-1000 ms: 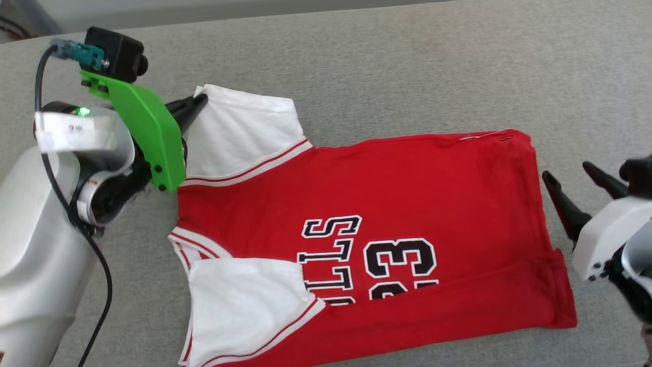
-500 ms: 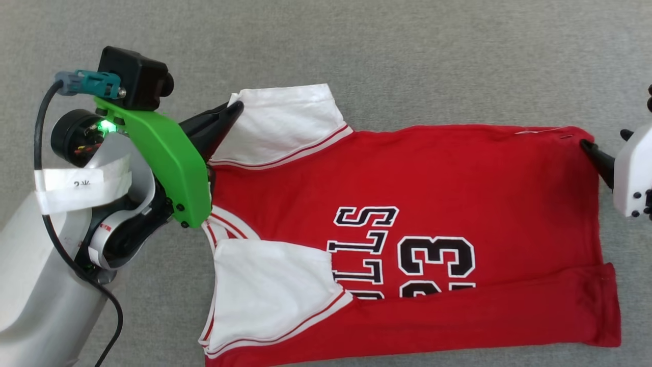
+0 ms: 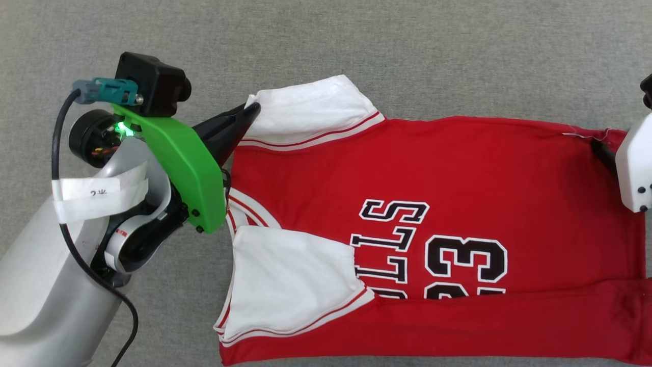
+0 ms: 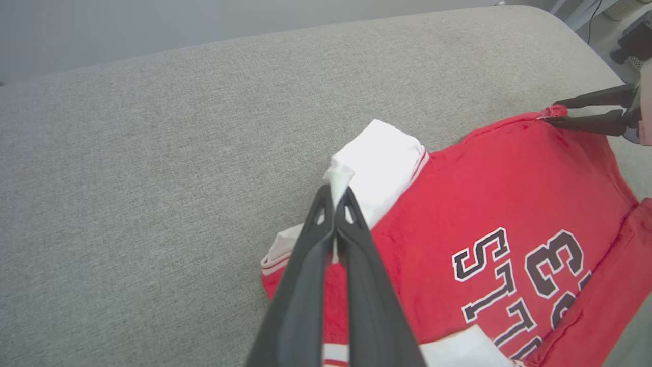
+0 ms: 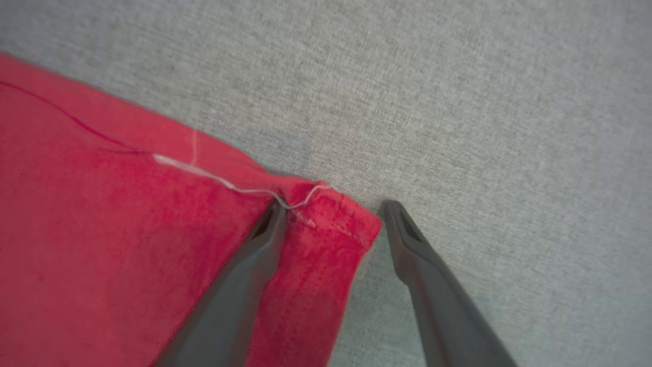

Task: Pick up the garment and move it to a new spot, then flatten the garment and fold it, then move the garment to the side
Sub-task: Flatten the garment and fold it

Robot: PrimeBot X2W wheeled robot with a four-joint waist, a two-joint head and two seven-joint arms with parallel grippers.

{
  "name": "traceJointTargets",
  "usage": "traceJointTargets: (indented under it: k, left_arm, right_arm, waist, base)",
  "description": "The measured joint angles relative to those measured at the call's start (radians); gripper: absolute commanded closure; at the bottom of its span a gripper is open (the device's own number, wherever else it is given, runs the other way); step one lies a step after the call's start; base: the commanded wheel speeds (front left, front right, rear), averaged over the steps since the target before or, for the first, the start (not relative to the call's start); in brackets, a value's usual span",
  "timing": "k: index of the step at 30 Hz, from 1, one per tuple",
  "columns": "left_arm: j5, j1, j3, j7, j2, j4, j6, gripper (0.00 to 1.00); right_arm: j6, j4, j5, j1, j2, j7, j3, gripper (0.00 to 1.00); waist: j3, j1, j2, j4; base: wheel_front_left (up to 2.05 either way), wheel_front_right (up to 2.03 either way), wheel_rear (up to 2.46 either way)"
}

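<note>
- Right wrist view shows you what the head view hides: right gripper (image 5: 333,209) spread wide, a hem corner of the red basketball T-shirt (image 5: 102,229) between its fingers.
- Left gripper (image 4: 336,191) pinches one white sleeve (image 4: 382,158) at its fingertips.
- One shirt, two grippers.

grey woven fabric surface (image 3: 407,51) all around, couch-cushion kinda texture, far edge rounded off. plain pale grey wall (image 4: 153,25) right behind that edge.

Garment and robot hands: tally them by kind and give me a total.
garment: 1
hands: 2 (left hand, right hand)
Total: 3
</note>
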Motion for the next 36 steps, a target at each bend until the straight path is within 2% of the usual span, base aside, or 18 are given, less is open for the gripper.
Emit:
traceJointTargets:
  k: [1, 2, 3, 9, 16, 17, 25, 29, 36]
  left_arm:
    - [0.0, 0.0, -0.001, -0.002, -0.003, 0.005, -0.001, 1.0]
    - [0.0, 0.0, -0.001, -0.005, -0.005, 0.009, -0.004, 1.0]
    - [0.0, 0.0, -0.001, -0.01, -0.005, 0.014, -0.006, 1.0]
    - [0.0, 0.0, -0.002, -0.029, -0.007, 0.051, -0.016, 1.0]
    - [0.0, 0.011, -0.002, -0.067, -0.014, 0.104, -0.017, 1.0]
    - [-0.001, 0.037, -0.002, -0.082, -0.017, 0.119, -0.017, 1.0]
    - [-0.012, 0.127, -0.004, -0.107, -0.017, 0.122, -0.014, 1.0]
    - [-0.018, 0.179, -0.004, -0.116, -0.01, 0.1, -0.001, 1.0]
    - [-0.028, 0.301, -0.002, -0.13, 0.004, 0.045, 0.041, 1.0]
  right_arm:
    - [0.0, 0.002, 0.007, -0.001, -0.008, 0.007, 0.01, 0.59]
    - [0.0, 0.003, 0.013, -0.003, -0.012, 0.009, 0.016, 0.91]
    - [0.0, 0.004, 0.018, -0.005, -0.015, 0.01, 0.022, 1.0]
    - [0.001, 0.029, 0.024, -0.011, -0.01, -0.044, 0.044, 1.0]
    - [0.001, 0.076, 0.01, -0.009, 0.0, -0.179, 0.057, 1.0]
    - [0.001, 0.089, 0.011, 0.008, 0.001, -0.225, 0.063, 1.0]
    - [0.001, 0.089, 0.012, 0.111, -0.012, -0.36, 0.051, 1.0]
    - [0.001, 0.074, 0.012, 0.162, -0.01, -0.442, 0.023, 1.0]
    - [0.001, 0.021, 0.016, 0.289, -0.008, -0.515, -0.016, 1.0]
  waist:
    - [0.002, 0.0, 0.0, 0.004]
    - [0.002, 0.0, 0.0, 0.007]
    - [0.002, 0.0, 0.0, 0.009]
    - [-0.017, 0.0, 0.0, 0.01]
    - [-0.07, 0.0001, 0.0, 0.002]
    - [-0.102, 0.0001, 0.0, -0.002]
    - [-0.202, 0.0001, 0.0, -0.008]
    - [-0.248, 0.0001, 0.0, -0.009]
    - [-0.314, 0.0, 0.0, -0.006]
  base:
    - [0.0, 0.0, 0.0]
    - [0.0, 0.0, 0.0]
    - [0.0, 0.0, 0.0]
    - [0.0, 0.0, 0.0]
    - [0.0, 0.0, 0.0]
    - [0.0, 0.0, 0.0]
    - [0.0, 0.0, 0.0]
    - [0.0, 0.0, 0.0]
    - [0.0, 0.0, 0.0]
